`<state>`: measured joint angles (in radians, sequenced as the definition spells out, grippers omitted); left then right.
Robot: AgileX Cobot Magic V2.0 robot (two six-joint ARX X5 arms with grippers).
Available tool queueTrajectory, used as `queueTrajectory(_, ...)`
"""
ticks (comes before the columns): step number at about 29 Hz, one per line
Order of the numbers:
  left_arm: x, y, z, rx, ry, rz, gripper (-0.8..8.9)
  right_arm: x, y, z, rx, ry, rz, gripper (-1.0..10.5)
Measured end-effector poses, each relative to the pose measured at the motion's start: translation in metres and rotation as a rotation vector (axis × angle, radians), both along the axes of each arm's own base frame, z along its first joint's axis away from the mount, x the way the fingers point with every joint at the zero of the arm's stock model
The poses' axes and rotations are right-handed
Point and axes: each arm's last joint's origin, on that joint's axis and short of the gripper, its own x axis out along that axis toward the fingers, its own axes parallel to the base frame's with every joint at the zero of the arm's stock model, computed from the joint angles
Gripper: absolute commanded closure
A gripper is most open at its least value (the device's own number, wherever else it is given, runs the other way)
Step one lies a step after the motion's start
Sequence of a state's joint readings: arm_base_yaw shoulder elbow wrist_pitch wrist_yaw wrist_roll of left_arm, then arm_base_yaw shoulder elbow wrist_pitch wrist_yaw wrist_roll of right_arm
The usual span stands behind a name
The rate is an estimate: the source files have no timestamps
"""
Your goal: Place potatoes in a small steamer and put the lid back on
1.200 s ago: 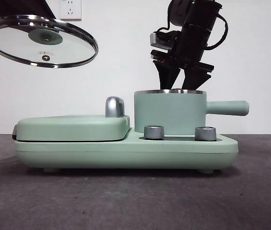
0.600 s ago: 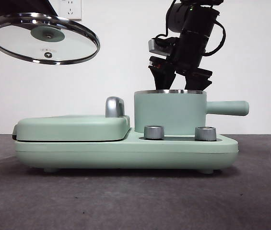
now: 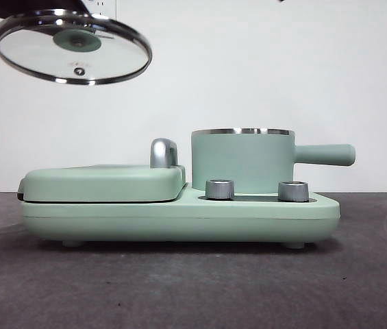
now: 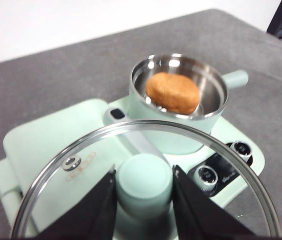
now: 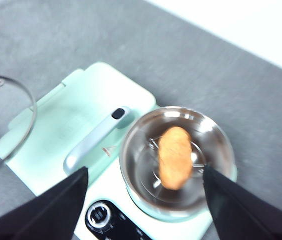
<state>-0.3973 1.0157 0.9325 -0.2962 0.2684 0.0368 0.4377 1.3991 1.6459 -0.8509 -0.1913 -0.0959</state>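
The orange-brown potato (image 4: 172, 93) lies inside the small mint-green steamer (image 3: 242, 161), also seen from above in the right wrist view (image 5: 174, 156). My left gripper (image 4: 143, 187) is shut on the green knob of the glass lid (image 3: 71, 49) and holds it high in the air, up and to the left of the steamer in the front view. The lid's steel rim shows in the left wrist view (image 4: 131, 127). My right gripper (image 5: 143, 200) is open and empty, high above the steamer and out of the front view.
The steamer stands on a mint-green cooker base (image 3: 179, 216) with two steel dials (image 3: 220, 189). A flat green griddle cover (image 3: 104, 181) with a chrome handle (image 3: 163, 152) lies to its left. Dark grey table (image 3: 179, 288) around.
My right gripper has risen from the steamer's rim and left the front view. The lid in my left gripper has drifted slightly right.
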Motion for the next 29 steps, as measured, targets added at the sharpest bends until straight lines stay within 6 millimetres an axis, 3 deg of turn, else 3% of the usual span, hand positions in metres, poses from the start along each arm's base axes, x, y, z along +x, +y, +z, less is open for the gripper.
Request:
queueTrajectory(5,-0.002,-0.006,0.003,-0.013,-0.026,-0.031,8.04,-0.042,-0.02,-0.014,0.039,-0.061,-0.016,6.1)
queueTrajectory(16,0.008,-0.03,0.0,-0.04,-0.087,-0.11,8.04,-0.111,-0.051,-0.075,0.081,-0.078,-0.029,6.1)
queueTrajectory(29,0.051,-0.076,-0.028,0.051,-0.115,-0.184,8.04,-0.157,-0.074,-0.106,0.144,-0.091,-0.114,6.1)
